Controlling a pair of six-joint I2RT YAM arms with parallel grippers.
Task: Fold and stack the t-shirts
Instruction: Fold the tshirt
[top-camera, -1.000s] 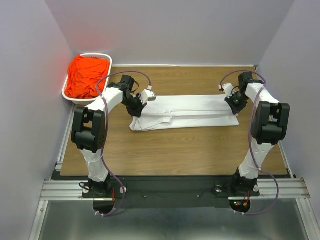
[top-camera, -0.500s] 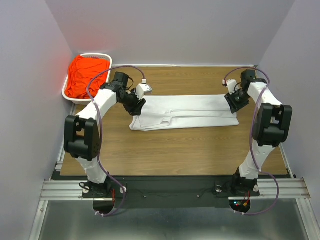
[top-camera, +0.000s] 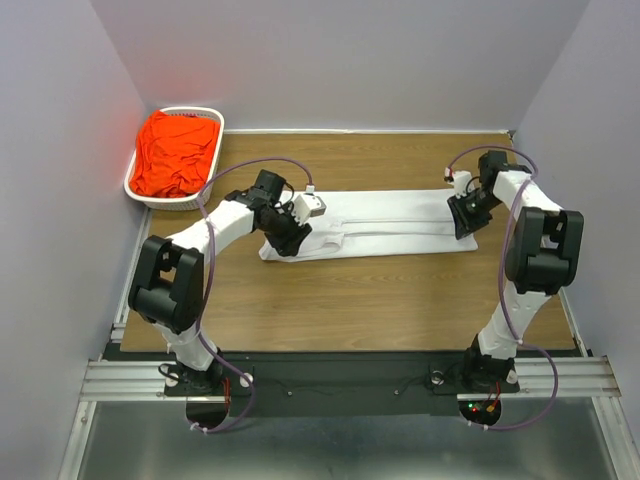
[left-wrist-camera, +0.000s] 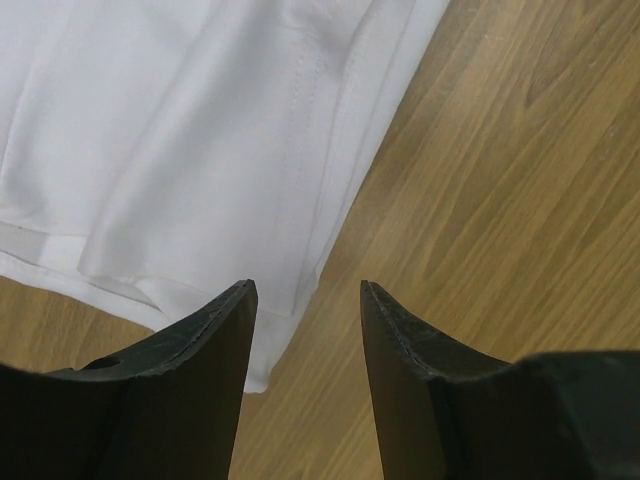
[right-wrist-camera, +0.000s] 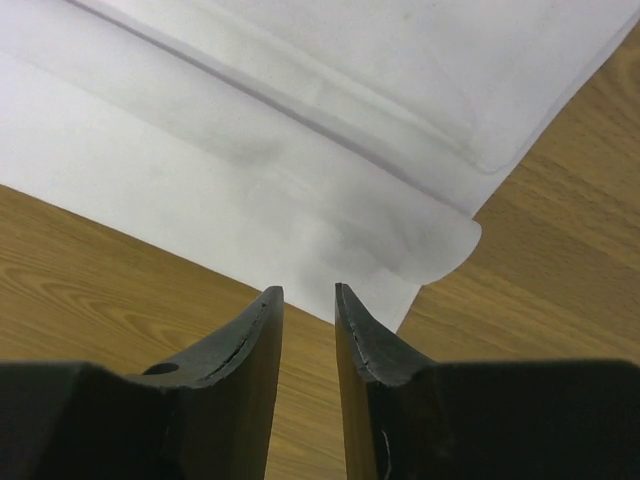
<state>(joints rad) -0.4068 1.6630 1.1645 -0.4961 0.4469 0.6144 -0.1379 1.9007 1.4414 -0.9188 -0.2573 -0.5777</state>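
Observation:
A white t-shirt (top-camera: 380, 225), folded into a long strip, lies across the middle of the wooden table (top-camera: 350, 300). My left gripper (top-camera: 287, 237) hangs over the strip's left end. In the left wrist view it (left-wrist-camera: 305, 290) is open, with the shirt's (left-wrist-camera: 200, 150) near edge running just past its fingertips. My right gripper (top-camera: 463, 217) is at the strip's right end. In the right wrist view it (right-wrist-camera: 308, 292) stands narrowly open over bare wood, right before the shirt's (right-wrist-camera: 300, 150) folded corner. An orange-red t-shirt (top-camera: 175, 150) lies bunched in the basket.
The white slotted basket (top-camera: 140, 190) sits at the table's far left corner, against the left wall. Grey walls close in the table on three sides. Bare wood lies in front of the white strip, between it and the arm bases.
Both grippers have gone from shut to open. The left one moved a little nearer, over the strip's left near end. The right one shifted slightly nearer along the right end.

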